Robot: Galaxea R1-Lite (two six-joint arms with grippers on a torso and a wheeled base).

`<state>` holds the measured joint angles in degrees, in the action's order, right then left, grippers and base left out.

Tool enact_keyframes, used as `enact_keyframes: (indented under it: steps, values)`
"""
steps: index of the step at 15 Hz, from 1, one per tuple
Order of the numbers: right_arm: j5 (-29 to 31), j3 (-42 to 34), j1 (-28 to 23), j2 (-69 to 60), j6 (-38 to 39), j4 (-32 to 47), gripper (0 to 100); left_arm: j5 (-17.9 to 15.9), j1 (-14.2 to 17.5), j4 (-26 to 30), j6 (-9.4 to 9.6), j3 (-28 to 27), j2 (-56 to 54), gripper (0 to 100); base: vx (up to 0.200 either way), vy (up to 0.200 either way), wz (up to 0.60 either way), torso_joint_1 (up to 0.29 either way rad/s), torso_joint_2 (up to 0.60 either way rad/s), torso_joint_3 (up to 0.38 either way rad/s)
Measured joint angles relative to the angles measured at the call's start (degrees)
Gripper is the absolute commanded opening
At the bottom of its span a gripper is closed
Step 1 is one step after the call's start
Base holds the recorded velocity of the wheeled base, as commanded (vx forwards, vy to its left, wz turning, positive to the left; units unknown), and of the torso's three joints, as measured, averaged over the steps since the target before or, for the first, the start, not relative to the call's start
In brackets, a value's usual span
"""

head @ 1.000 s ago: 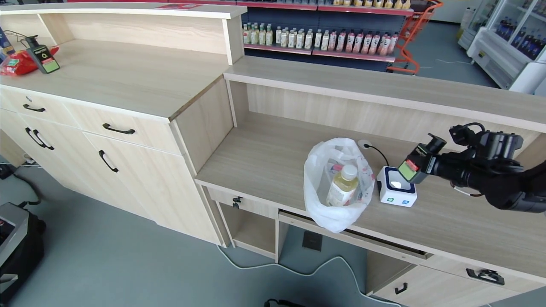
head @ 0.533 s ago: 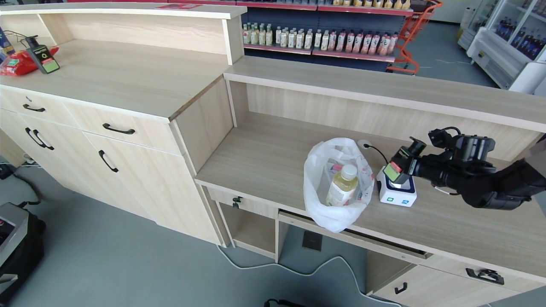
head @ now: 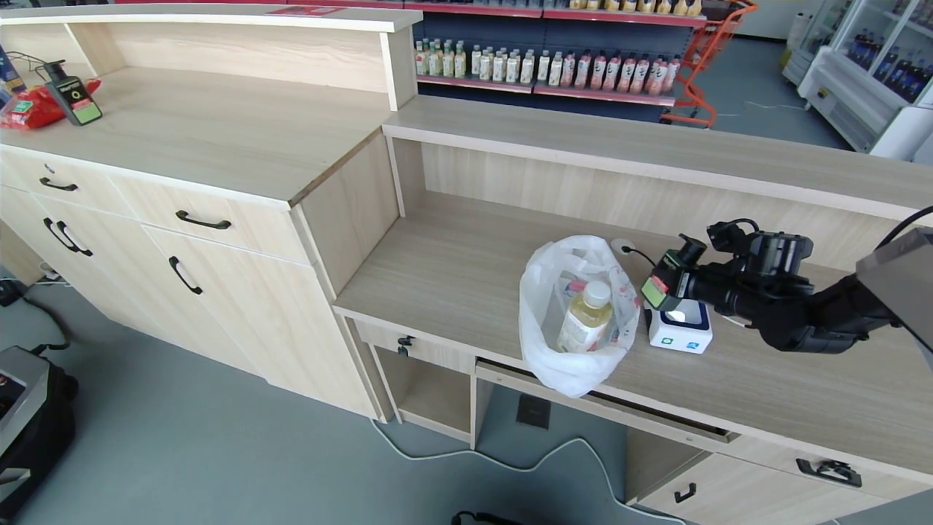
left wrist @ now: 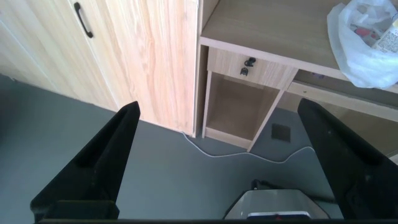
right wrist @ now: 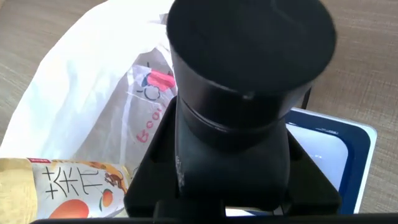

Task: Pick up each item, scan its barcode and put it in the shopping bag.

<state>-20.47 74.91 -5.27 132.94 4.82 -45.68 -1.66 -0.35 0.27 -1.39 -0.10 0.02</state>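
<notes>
A white plastic shopping bag (head: 548,292) stands open on the lower counter and holds a yellow drink bottle (head: 585,318) and a clear packet. Just right of it sits the white and blue barcode scanner (head: 681,329). My right gripper (head: 689,284) is shut on a small black bottle (head: 665,280) with a green and red label, held over the scanner's left edge, close to the bag. In the right wrist view the black bottle (right wrist: 245,93) hangs above the bag (right wrist: 74,99) and the scanner (right wrist: 341,155). My left gripper (left wrist: 219,112) is open, over the floor in front of the counter.
On the higher counter at far left lie another black bottle (head: 71,96) and a red packet (head: 29,109). A raised ledge (head: 656,149) runs behind the lower counter. The scanner's cable (head: 645,259) runs to the back. Bare counter lies right of the scanner.
My right arm has carried the black bottle leftward and slightly down, from right of the scanner to over its left edge beside the bag. Bag and scanner have not moved.
</notes>
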Motion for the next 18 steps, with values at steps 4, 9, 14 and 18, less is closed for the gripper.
enact_keyframes:
  steps: [4,9,14,18]
  values:
    - [0.0,1.1,0.0,1.1,-0.3,-0.1,0,0.0,0.0,0.0,0.02,0.0,0.0,100,0.0,0.0,0.0,0.0,0.0,0.0]
    - [-0.1,1.5,0.5,2.2,-0.3,-0.1,0,0.0,0.0,0.0,0.0,0.0,0.0,100,0.0,0.0,0.0,0.0,0.0,0.0]
    - [-0.1,3.5,0.6,3.1,-0.3,1.1,0,0.0,0.0,0.0,0.0,0.0,0.0,100,0.0,0.0,0.0,0.0,0.0,0.0]
    - [-0.1,3.8,0.5,3.5,-0.5,1.2,0,0.0,0.0,0.0,0.0,0.0,0.0,100,0.0,0.0,0.0,0.0,0.0,0.0]
